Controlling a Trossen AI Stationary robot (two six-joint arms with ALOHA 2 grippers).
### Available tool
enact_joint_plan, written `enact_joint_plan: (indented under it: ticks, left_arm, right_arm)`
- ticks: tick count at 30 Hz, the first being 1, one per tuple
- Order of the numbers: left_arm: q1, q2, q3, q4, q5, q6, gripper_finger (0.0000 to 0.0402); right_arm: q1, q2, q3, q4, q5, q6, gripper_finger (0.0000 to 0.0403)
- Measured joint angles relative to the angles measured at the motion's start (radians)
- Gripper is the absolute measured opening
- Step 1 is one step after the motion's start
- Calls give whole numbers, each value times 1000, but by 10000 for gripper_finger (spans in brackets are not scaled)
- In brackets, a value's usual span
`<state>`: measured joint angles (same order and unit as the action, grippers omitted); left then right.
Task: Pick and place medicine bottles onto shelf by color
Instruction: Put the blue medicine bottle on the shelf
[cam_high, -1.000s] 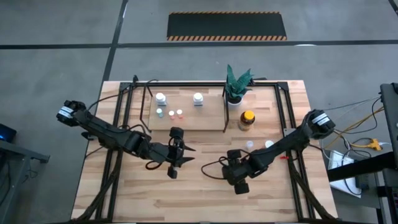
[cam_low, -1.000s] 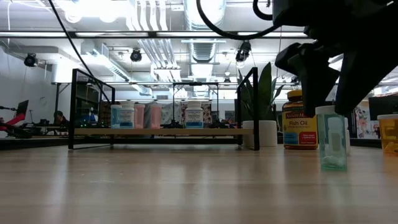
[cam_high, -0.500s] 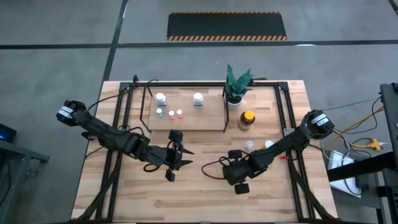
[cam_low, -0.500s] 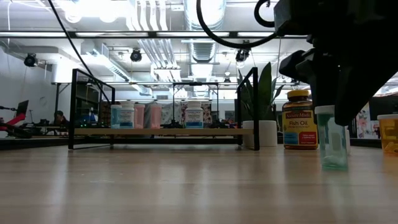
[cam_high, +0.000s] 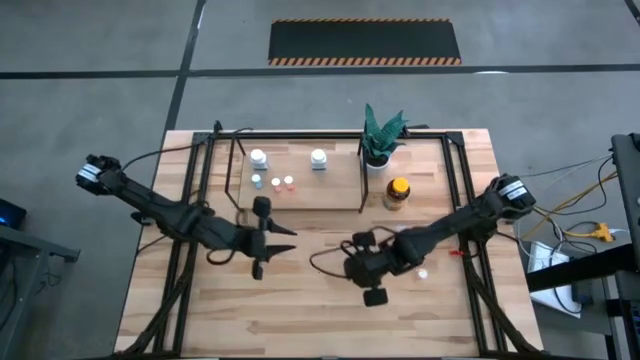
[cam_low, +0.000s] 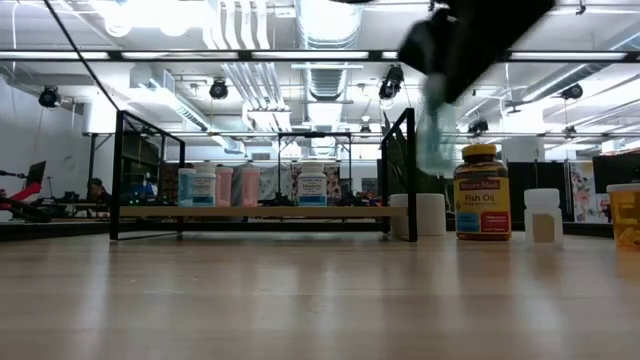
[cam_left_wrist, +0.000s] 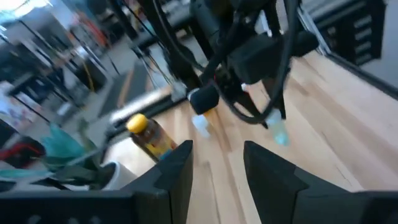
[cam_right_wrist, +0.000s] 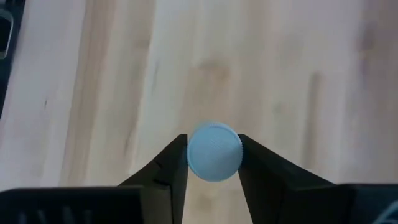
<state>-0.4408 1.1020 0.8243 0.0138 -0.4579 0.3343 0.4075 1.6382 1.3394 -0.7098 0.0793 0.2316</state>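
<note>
I have the wooden table (cam_high: 300, 300) under both arms, and on its far half the shelf (cam_high: 300, 196), a light-wood panel framed in black bars, with a few small bottles already standing toward its left end. My right gripper (cam_right_wrist: 213, 158) sits over the middle of the table, near side of the shelf, and its fingers are clamped on a small bottle with a pale blue-green cap (cam_right_wrist: 214, 151), pinched across the cap; in the low view that bottle (cam_low: 436, 135) hangs clear of the tabletop. My left gripper (cam_left_wrist: 217, 168) waits left of centre with its fingers apart and nothing between them. The amber fish-oil bottle (cam_low: 482, 192) stands right of the shelf, a small white-capped bottle (cam_low: 544, 216) further right. I judge the held bottle light, rigid plastic with a ribbed cap; the round sides could slip or twist, so I would keep the pinch centred across the cap.
</note>
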Motion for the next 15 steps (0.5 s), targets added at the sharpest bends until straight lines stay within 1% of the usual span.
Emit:
enact_joint_plan:
  ticks: [6,11,15]
  left_arm:
    - [2,-118,-126,179,-23,99,125]
    - [2,-204,-152,220,-26,176,125]
    - [2,-261,-178,242,-27,173,125]
  right_arm:
    - [-119,36,154,-61,-1,-157,114]
    - [-234,119,302,-82,-10,-321,113]
    - [-335,191,433,-158,-26,-418,112]
